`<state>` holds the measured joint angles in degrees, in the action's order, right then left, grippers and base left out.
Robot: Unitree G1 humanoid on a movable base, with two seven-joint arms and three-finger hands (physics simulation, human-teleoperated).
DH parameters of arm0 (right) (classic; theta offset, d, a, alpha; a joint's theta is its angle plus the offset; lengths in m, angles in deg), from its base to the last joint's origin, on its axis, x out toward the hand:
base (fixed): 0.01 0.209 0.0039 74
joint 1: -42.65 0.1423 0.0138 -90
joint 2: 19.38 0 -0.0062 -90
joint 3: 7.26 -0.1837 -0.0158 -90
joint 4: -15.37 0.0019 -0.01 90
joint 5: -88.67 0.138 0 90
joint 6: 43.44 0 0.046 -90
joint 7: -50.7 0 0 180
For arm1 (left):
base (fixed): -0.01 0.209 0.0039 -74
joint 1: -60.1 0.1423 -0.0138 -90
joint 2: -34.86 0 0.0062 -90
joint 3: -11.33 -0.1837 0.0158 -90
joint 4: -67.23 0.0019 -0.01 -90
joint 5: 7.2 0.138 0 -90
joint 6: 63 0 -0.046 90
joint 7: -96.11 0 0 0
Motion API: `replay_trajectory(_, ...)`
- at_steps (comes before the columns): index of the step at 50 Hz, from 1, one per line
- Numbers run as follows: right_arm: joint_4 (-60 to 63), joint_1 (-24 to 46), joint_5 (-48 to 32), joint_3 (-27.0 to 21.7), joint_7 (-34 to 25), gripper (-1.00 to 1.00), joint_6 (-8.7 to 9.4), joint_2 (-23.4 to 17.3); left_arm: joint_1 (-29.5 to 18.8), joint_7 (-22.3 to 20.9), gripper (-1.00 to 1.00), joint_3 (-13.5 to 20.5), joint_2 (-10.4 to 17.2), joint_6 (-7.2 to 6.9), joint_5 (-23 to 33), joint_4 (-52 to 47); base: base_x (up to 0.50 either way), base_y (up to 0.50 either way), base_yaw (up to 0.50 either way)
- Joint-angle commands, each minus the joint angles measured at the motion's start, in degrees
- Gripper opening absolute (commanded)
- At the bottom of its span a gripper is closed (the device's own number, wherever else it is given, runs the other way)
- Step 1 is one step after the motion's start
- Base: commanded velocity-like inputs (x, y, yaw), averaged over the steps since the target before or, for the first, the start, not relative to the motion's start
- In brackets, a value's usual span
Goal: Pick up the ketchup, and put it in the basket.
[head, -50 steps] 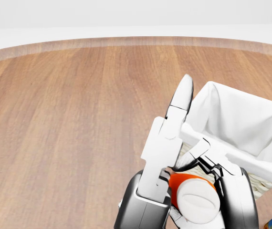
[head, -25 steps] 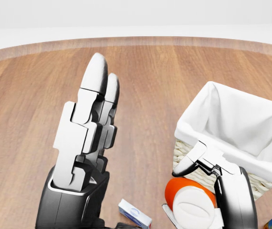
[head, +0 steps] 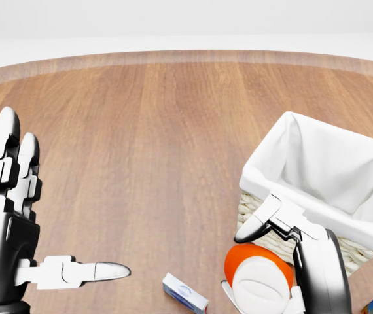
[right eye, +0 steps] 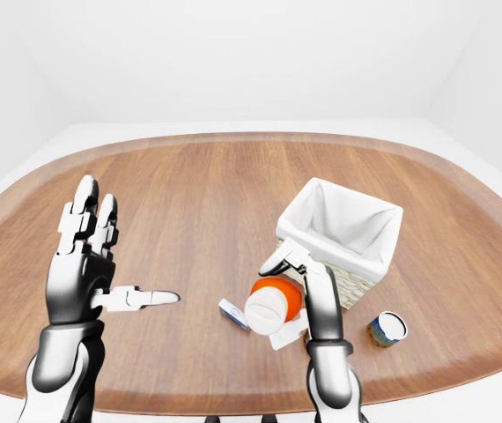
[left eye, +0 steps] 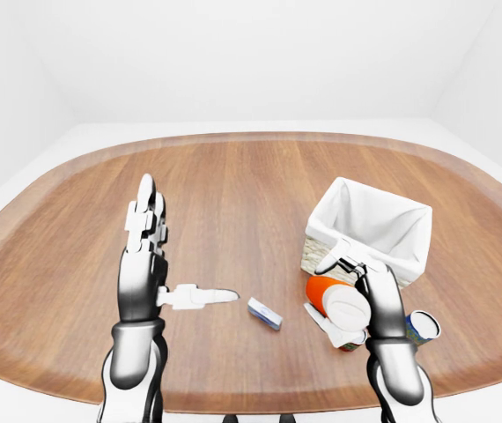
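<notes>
My right robot hand (head: 284, 261) grips red ketchup bottle with white cap (head: 260, 278), lifted off wooden counter (left eye: 233, 185), just beside white-lined wicker basket (head: 317, 176) near counter's right edge. Left robot hand (head: 10, 222) open, empty. Pick done; drop into basket left.

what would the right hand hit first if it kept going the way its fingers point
Probably the basket: the right hand, shut on the ketchup, points up-left toward its near rim, though depth is unclear.
</notes>
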<state>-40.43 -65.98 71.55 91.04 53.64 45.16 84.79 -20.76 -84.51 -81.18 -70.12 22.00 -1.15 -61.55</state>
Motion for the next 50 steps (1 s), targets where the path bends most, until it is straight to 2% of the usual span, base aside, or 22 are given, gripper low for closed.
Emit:
replay_trajectory(1,0.39,-0.06,3.36,-0.1,0.99,-1.0,-0.01,0.01,-1.11,-1.13,1.0,11.0,-0.5,2.19,-3.94,13.54,0.0,0.0,0.0)
replay_trajectory(3,0.28,0.04,3.36,-0.21,1.02,-1.0,-0.03,0.02,-1.62,-1.0,1.0,12.13,-0.19,3.49,-4.83,16.53,0.0,0.0,0.0)
replay_trajectory(4,0.06,0.13,3.25,-0.21,1.08,-1.0,-0.1,0.05,-2.25,-0.88,1.0,13.01,0.17,5.46,-5.29,20.0,0.0,0.0,0.0)
replay_trajectory(8,-1.32,0.96,2.74,-0.01,1.36,-1.0,-0.27,0.22,-3.25,-0.66,1.0,14.02,1.04,9.07,-5.9,26.36,0.0,0.0,0.0)
replay_trajectory(10,-1.61,1.11,2.58,0.06,1.48,-1.0,-0.28,0.24,-3.39,-0.59,1.0,14.15,1.18,9.33,-6.21,27.06,0.0,0.0,0.0)
replay_trajectory(13,-1.95,1.32,2.45,0.13,1.54,-1.0,-0.23,0.24,-5.02,0.2,1.0,14.17,1.91,8.74,-5.55,29.8,0.0,0.0,0.0)
replay_trajectory(14,-2.09,1.32,2.47,0.08,1.53,-1.0,-0.33,0.2,-5.7,0.84,1.0,13.63,2.15,10.0,-4.05,32.1,0.0,0.0,0.0)
replay_trajectory(16,-1.63,1.06,2.38,0.14,1.5,-1.0,-0.15,0.2,-6.52,1.12,1.0,13.37,2.31,9.92,-4.23,33.52,0.0,0.0,0.0)
replay_trajectory(31,-1.28,0.77,2.7,-0.12,1.52,-1.0,-0.33,0.21,-5.32,1.2,1.0,12.51,2.14,10.0,-3.6,33.07,0.0,0.0,0.0)
replay_trajectory(39,-0.47,1.05,4.27,-0.31,1.09,-1.0,0.71,0.45,-5.24,1.06,1.0,12.24,2.0,10.0,-3.6,33.21,0.0,0.0,0.0)
replay_trajectory(42,-1.19,1.38,3.89,-0.12,1.33,-1.0,0.6,0.41,-5.16,1.06,1.0,12.27,1.99,10.0,-3.68,33.01,0.0,0.0,0.0)
replay_trajectory(48,-0.89,1.7,2.24,0.25,1.1,-1.0,2.65,0.18,-5.22,0.98,1.0,12.33,2.04,10.0,-3.82,33.04,0.0,0.0,0.0)
replay_trajectory(50,-1.64,1.99,2.12,-0.37,1.12,-1.0,2.49,0.08,-5.2,0.96,1.0,12.36,2.06,10.0,-3.82,32.97,0.0,0.0,0.0)
